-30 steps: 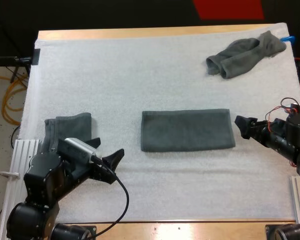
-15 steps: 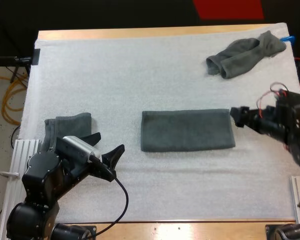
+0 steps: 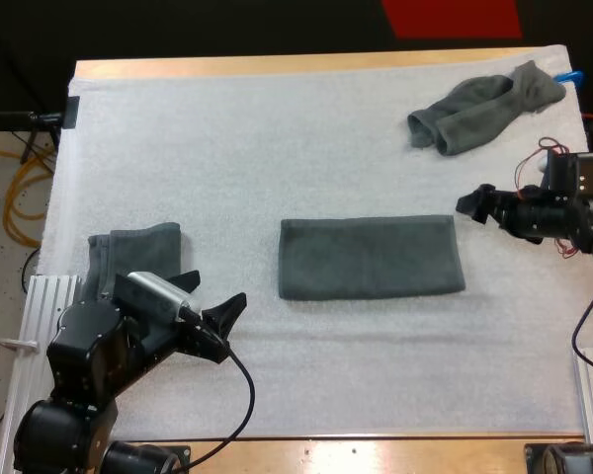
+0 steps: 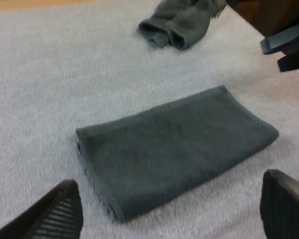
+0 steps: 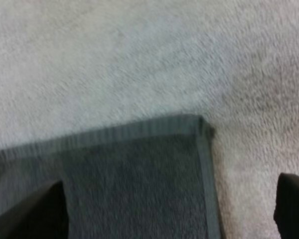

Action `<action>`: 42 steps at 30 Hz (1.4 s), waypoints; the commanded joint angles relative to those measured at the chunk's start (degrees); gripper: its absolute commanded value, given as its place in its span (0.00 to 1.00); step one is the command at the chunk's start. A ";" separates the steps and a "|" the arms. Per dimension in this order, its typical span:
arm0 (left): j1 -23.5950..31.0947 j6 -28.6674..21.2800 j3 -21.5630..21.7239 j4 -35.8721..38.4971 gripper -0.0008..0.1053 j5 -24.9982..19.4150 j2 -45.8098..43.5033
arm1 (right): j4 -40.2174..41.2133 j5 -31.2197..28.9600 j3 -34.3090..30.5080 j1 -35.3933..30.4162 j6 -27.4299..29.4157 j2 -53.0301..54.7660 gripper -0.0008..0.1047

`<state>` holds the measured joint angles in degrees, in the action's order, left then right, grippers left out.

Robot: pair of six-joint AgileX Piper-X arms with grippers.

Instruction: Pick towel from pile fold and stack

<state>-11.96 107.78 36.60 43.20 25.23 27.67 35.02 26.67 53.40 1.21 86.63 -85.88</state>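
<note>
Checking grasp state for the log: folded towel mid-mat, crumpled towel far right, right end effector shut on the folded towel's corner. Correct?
Not quite. The right end effector is open, by the folded towel's corner, not shut on it: right wrist view shows its fingers apart. The rest holds.

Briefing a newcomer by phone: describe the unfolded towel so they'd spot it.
On the white mat, look to the far right corner. The crumpled towel there is bunched and lumpy, unlike the flat folded towel mid-mat and the folded stack near-left.

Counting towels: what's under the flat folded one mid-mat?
The dark grey-green folded towel lies flat on the white mat; nothing pokes out around its edges. Anything beneath its middle is covered.
</note>
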 commanded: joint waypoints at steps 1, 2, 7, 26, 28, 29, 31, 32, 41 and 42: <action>-0.03 0.88 -0.50 0.19 0.68 0.32 0.19 | 0.26 4.81 0.49 -0.36 2.10 -2.00 0.77; -0.03 1.17 -0.71 0.18 0.68 0.32 0.19 | 0.26 5.89 0.49 -0.38 2.84 -3.04 0.77; -0.03 6.32 -1.80 0.18 0.68 0.32 0.19 | -1.08 10.63 0.49 1.23 3.78 -9.68 0.77; -0.03 6.94 -1.79 0.43 0.68 5.62 0.19 | 1.24 1.52 0.63 10.36 5.51 -16.40 0.02; -0.03 8.15 -1.79 1.59 0.68 6.26 0.19 | 3.20 -3.64 0.63 10.37 8.05 -14.82 0.02; -0.03 8.30 -1.79 2.09 0.68 6.28 0.19 | 3.73 -5.48 0.63 10.37 8.64 -14.13 0.02; -0.03 8.32 -1.79 3.79 0.68 6.26 0.19 | 5.61 -12.89 0.63 10.37 10.67 -11.17 0.02; -0.03 8.32 -1.79 4.18 0.68 6.26 0.19 | 6.08 -14.61 0.63 10.37 11.24 -10.49 0.02; -0.03 8.32 -1.79 4.88 0.68 6.62 0.19 | 13.93 -42.46 0.63 10.37 20.55 1.70 0.02; -0.03 8.32 -1.79 4.88 0.68 6.62 0.19 | 13.93 -41.94 0.63 10.51 19.34 2.78 0.02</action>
<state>-11.96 115.68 34.60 47.89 31.54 27.67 48.43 -13.16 54.05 11.70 105.78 -83.81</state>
